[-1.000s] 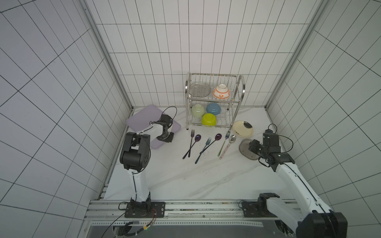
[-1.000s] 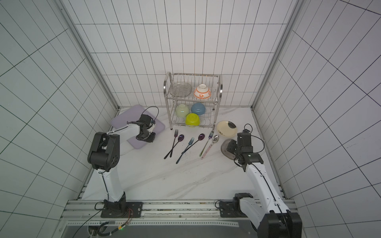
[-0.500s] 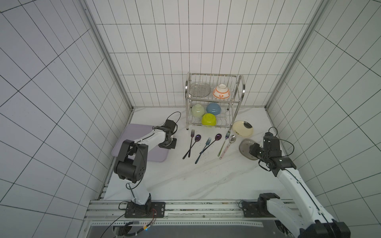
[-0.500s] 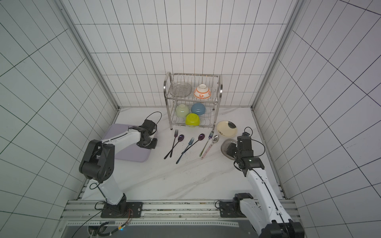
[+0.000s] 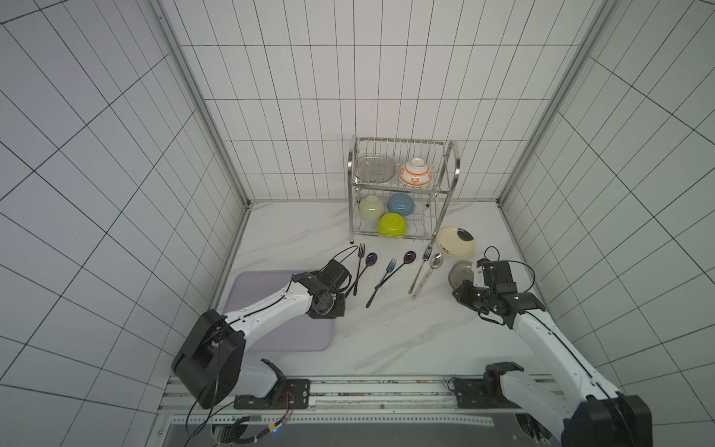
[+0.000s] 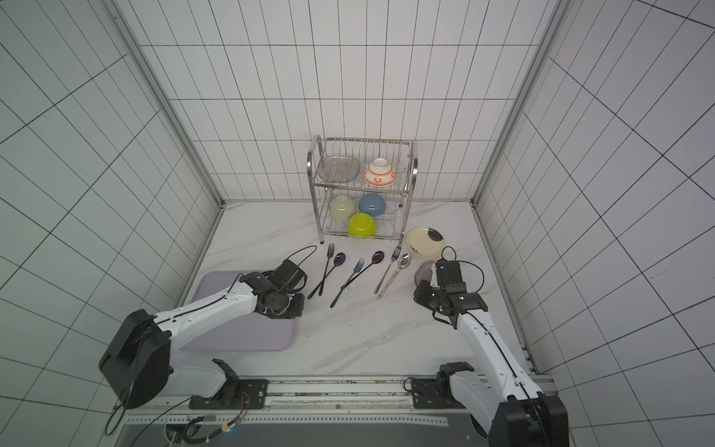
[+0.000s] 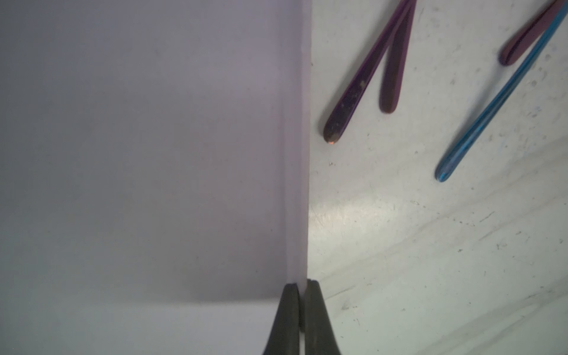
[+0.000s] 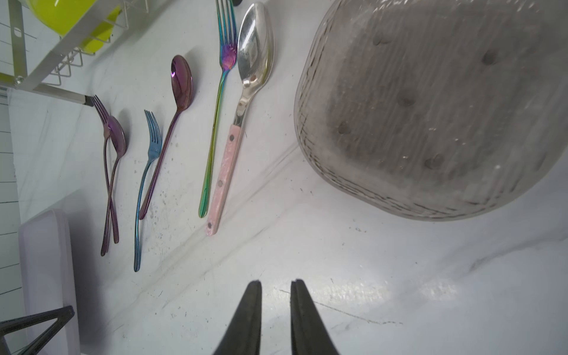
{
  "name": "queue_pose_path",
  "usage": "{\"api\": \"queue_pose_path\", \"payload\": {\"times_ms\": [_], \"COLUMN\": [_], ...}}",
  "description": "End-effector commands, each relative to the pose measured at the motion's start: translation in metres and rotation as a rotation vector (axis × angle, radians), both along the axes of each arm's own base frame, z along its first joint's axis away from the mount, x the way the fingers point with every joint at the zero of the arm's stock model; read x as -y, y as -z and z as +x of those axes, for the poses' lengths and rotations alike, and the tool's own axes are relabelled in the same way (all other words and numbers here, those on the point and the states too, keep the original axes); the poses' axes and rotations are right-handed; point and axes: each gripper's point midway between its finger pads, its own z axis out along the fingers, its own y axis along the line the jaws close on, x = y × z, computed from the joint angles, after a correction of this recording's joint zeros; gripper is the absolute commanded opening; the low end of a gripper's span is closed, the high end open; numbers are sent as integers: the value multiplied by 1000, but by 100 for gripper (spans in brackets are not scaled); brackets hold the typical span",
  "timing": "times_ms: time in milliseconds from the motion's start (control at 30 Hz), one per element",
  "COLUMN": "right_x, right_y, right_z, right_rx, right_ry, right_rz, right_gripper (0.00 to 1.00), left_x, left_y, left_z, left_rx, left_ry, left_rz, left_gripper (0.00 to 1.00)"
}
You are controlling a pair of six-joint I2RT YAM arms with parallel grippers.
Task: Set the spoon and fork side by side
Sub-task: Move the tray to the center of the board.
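Spoon (image 8: pixel 235 123) beside fork (image 8: pixel 216 107), well apart from right end effector (image 8: pixel 276 282).

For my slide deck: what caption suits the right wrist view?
Right end effector, jaws slightly apart, over the tabletop; pink-handled spoon lies beside rainbow fork, grey glass dish nearby.

Polished metal spoon (image 8: pixel 255 43) with a speckled pink plastic handle; iridescent glossy fork (image 8: pixel 226 52); matt lilac mat (image 7: pixel 153 153); marble-patterned, scuffed surface (image 8: pixel 338 261).
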Motion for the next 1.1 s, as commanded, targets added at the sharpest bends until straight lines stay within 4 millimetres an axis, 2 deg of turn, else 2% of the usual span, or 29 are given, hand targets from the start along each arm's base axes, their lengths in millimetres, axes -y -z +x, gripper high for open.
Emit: {"api": "queue_pose_path", "payload": {"times_ms": [0, 167, 300, 367, 400, 433, 500, 533, 633, 733, 800, 933, 967, 1067], "right_x": [-12, -16, -18, -20, -22, -23, -32, -37, -54, -84, -111, -178, -200, -257], "right_y": [11, 22, 28, 30, 31, 32, 31, 30, 23, 12, 4, -5, -9, -5], "right_z": [-13, -18, -22, -25, -29, -33, -37, -39, -43, -44, -44, -46, -46, -48], "right_rx": [-53, -89, -102, -114, -132, -151, -160, -153, -130, -91, -58, -16, -4, 3], "right_ry": [-59, -66, -46, -33, -19, -3, 1, -6, -27, -53, -85, -197, -231, -304], "right_rz": [8, -14, -25, -27, -27, -23, -7, -4, -11, 7, 16, -35, -45, -67], "right_gripper": [21, 21, 25, 27, 29, 31, 34, 36, 39, 43, 44, 45, 45, 45], "left_x": [23, 34, 36, 35, 35, 36, 34, 31, 5, -32, -58, -99, -108, -118], "left_y": [-3, 8, 15, 11, 5, -4, -26, -38, -76, -109, -125, -144, -147, -158], "left_z": [-4, -4, -4, -4, -4, -2, 2, 4, 11, 9, 6, -10, -15, -23], "left_rx": [-6, 10, 21, 38, 51, 70, 131, 168, 298, 410, 483, 559, 575, 614], "left_ry": [-73, -68, -37, -25, -16, -12, -9, -14, -88, -202, -271, -360, -388, -434], "left_rz": [-111, -154, -166, -168, -175, -184, -206, -207, -172, -114, -73, -23, -19, -65], "left_gripper": [0, 0, 2, 15, 26, 34, 46, 55, 75, 89, 96, 97, 97, 97]}}
